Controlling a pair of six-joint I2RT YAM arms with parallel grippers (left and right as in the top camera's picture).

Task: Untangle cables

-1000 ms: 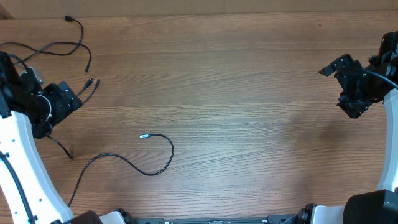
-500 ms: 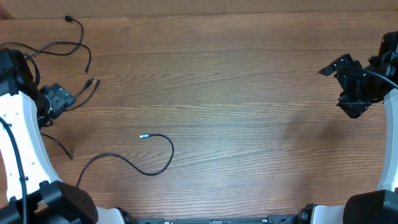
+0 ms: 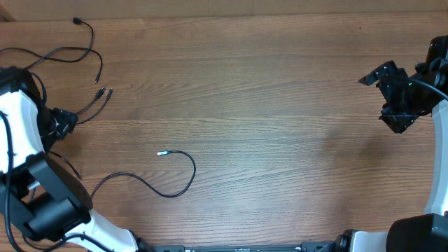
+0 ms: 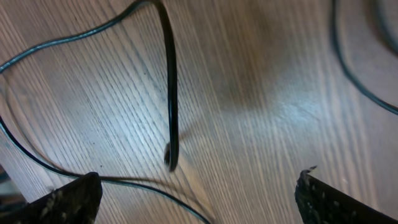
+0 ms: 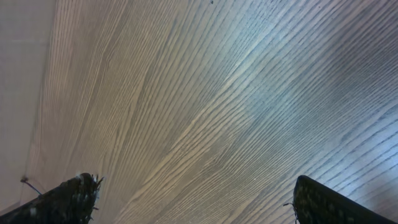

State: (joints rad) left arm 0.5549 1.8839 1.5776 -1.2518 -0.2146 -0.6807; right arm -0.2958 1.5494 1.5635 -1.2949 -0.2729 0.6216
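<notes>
The left pincer (image 4: 196, 186) hangs wide open over the worktop (image 4: 267, 74), holding nothing, with loose cables (image 4: 172, 93) lying just below and beside it. The right pincer (image 5: 193, 193), also wide open and empty, hovers well apart from them.

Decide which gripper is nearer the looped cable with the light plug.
Left. The left gripper is by the left edge, up-left of the looped cable; the right gripper is far off at the right edge.
</notes>
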